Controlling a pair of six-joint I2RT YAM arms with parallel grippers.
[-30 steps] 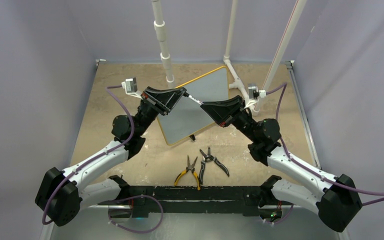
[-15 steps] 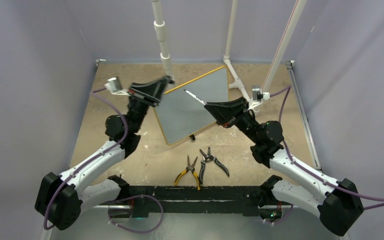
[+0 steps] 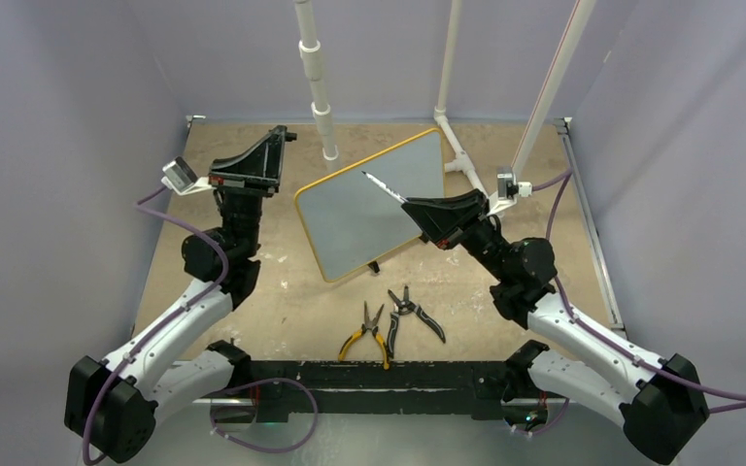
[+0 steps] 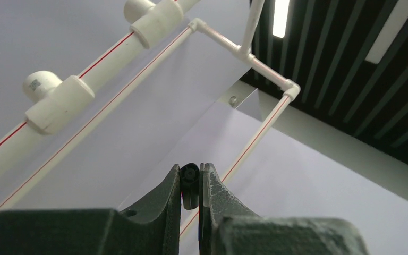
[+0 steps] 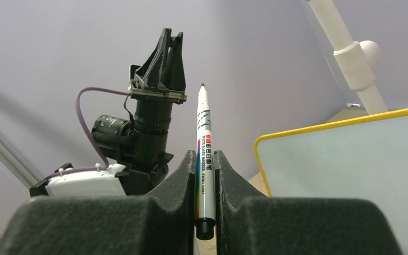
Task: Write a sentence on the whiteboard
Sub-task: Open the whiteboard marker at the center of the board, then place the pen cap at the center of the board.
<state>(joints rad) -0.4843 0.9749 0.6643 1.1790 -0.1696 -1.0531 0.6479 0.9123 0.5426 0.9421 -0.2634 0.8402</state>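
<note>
The whiteboard (image 3: 369, 204) lies tilted on the tan table, white with a yellow rim, and its face is blank; no sentence shows. It also shows in the right wrist view (image 5: 350, 170). My right gripper (image 3: 414, 205) is shut on a white marker (image 3: 381, 186) whose bare tip points up over the board's middle. In the right wrist view the marker (image 5: 203, 133) stands between my right gripper's (image 5: 205, 159) pads. My left gripper (image 3: 279, 138) is raised left of the board, apart from it, and points upward. It (image 4: 194, 172) is shut on the marker's black cap (image 4: 189, 183).
Yellow-handled pliers (image 3: 367, 332) and black-handled pliers (image 3: 416, 313) lie in front of the board. White pipe posts stand behind it (image 3: 321, 107) and at its right corner (image 3: 457, 146). Grey walls close in the table.
My left gripper drew back from the marker with the cap, swinging left and up off the board. The marker now stands uncapped in my right gripper, which has barely moved.
</note>
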